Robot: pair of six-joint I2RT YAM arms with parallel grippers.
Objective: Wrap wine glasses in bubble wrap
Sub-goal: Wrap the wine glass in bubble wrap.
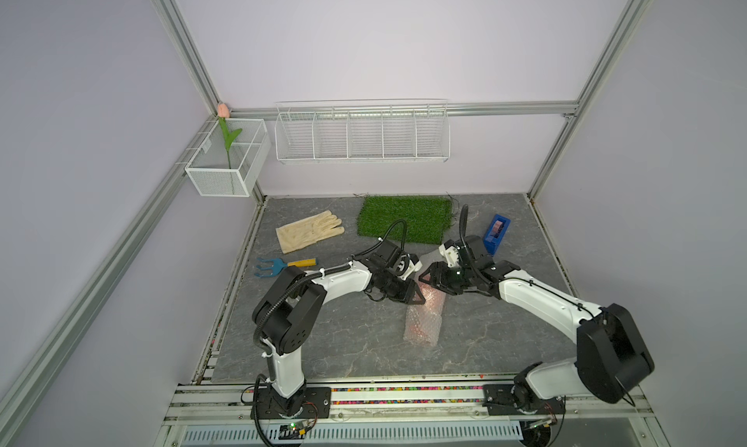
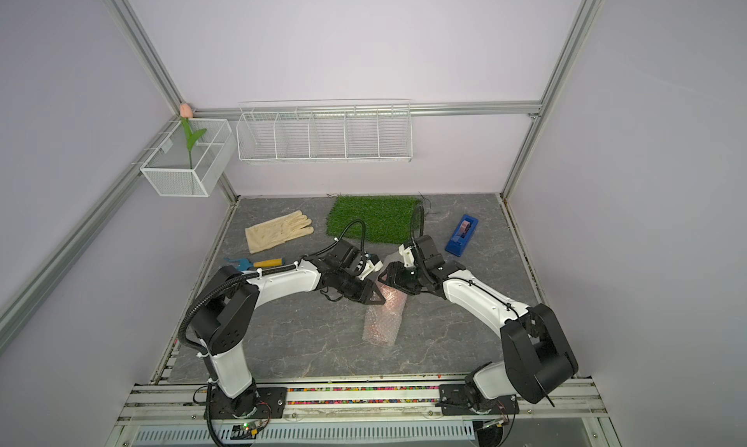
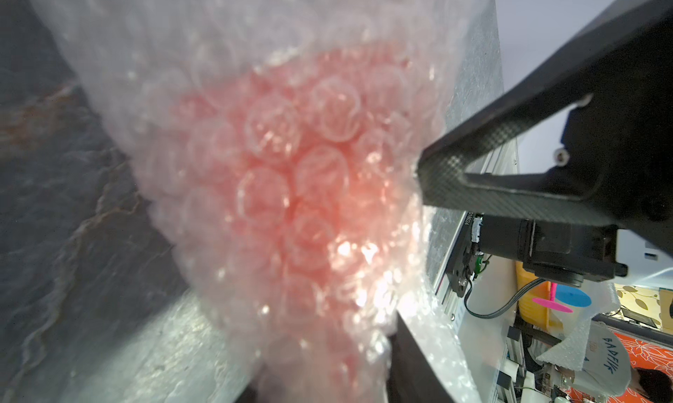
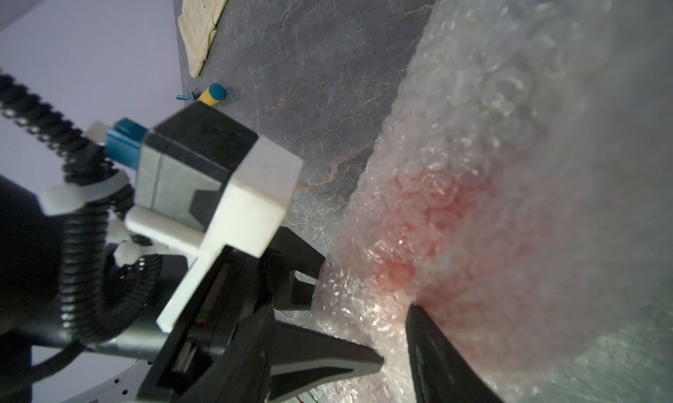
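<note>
The wine glass [image 1: 431, 300] lies on the table rolled inside the bubble wrap [image 1: 422, 323], showing as a red glow through the film [image 3: 291, 186]. My left gripper [image 1: 419, 297] comes from the left. Its jaws are shut across the wrapped bundle, which fills the gap between its fingers [image 3: 411, 364]. My right gripper [image 1: 425, 277] meets the roll's far end from the right. One of its fingers [image 4: 437, 353] presses against the wrap [image 4: 510, 164]. The other finger is in plain view. Both top views show the two grippers nearly touching over the roll [image 2: 382, 323].
A cream glove [image 1: 309, 230] and a blue-and-yellow hand rake [image 1: 283, 265] lie at the left. The green turf mat [image 1: 406, 218] sits at the back. A blue tape dispenser [image 1: 496, 232] stands at the back right. A wire basket [image 1: 361, 133] hangs on the wall.
</note>
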